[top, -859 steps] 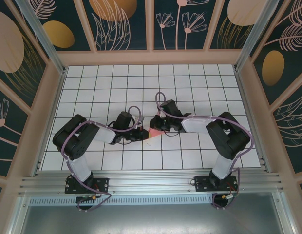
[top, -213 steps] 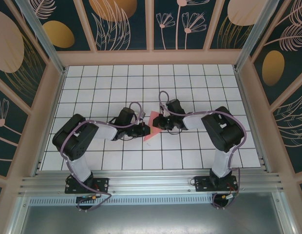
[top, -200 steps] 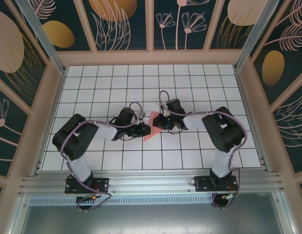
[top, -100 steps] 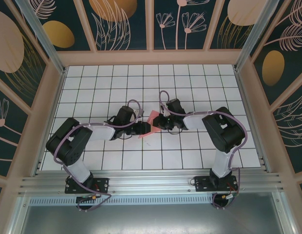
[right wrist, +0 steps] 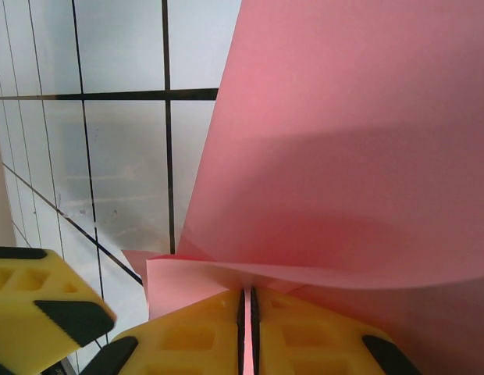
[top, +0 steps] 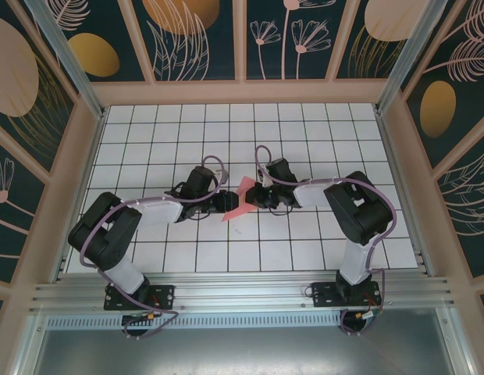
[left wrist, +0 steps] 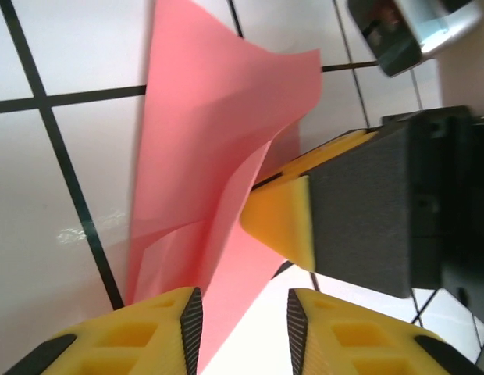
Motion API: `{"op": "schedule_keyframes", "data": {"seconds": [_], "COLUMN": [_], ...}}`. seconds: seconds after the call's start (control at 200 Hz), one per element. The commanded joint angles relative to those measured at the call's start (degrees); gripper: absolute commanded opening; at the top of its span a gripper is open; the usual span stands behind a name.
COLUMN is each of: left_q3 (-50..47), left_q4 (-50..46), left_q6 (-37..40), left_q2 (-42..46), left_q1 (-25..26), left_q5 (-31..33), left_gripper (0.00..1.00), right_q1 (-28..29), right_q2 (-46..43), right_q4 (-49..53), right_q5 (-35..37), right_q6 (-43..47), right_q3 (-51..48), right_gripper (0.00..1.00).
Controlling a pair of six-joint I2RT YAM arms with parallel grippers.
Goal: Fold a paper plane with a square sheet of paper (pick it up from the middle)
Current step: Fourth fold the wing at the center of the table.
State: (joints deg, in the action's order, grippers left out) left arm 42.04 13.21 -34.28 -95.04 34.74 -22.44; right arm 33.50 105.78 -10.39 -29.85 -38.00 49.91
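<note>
Between right gripper [right wrist: 247, 312] jaws: paper [right wrist: 343, 156] pinched tight, so it stays up.
Left gripper [left wrist: 243, 312]: jaws a bit apart above the paper, empty.

**Item: 2 robot arms, matched pair.**
- Left arm [top: 152, 209], right arm [top: 312, 193]: glossy black rounded joint housings joined by white tubular links.
- Bases: 1 black base plate [top: 137, 295] per arm, with small fixings at its corners.
- Cabling: 1 lilac-purple cable [top: 213, 162] per arm, looping loosely outside the housings. A further loop hangs below each base.
- Left gripper [left wrist: 242, 328]: 2 yellow plastic fingers [left wrist: 148, 340] with moulded hollow pockets and black inserts at the outer corners.
- Right gripper [right wrist: 247, 328]: matching yellow fingers [right wrist: 187, 340] with black inserts. From the left wrist, 1 yellow wedge tip [left wrist: 281, 223] fronts a matt, grainy black block.
</note>
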Motion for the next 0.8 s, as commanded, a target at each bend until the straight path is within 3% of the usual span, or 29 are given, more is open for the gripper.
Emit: {"op": "schedule_keyframes", "data": {"seconds": [0.0,0.21,0.365,0.575,0.796], "left_q3": [2.3,2.7,2.7,2.7,1.9], "left_q4": [-1.8,-4.3,-3.9,-2.8,-2.0], "left_q6": [2.3,4.1,4.7,4.8,4.6], "left_q2": [-1.9,-2.8,-4.7,-6.6,-7.7], "left_q1": [-0.1,-0.2,-0.4,-0.3,-0.5], "left_q5": [0.4,3.5,1.3,-1.5,-2.6], "left_gripper": [0.32,0.36,0.35,0.27,0.06], "right_q1": [0.5,0.4,0.4,0.4,0.4], "right_q2": [-1.4,-1.5,-1.3,-0.9,-0.8], "right_q4": [0.6,0.6,0.9,1.0,1.4], "right_q5": [0.5,0.6,0.6,0.6,0.6], "right_q6": [0.5,0.5,0.6,0.5,0.8], "right_q3": [1.1,1.2,1.6,2.0,2.8], "right_gripper": [0.15,0.15,0.15,0.15,0.15]}}
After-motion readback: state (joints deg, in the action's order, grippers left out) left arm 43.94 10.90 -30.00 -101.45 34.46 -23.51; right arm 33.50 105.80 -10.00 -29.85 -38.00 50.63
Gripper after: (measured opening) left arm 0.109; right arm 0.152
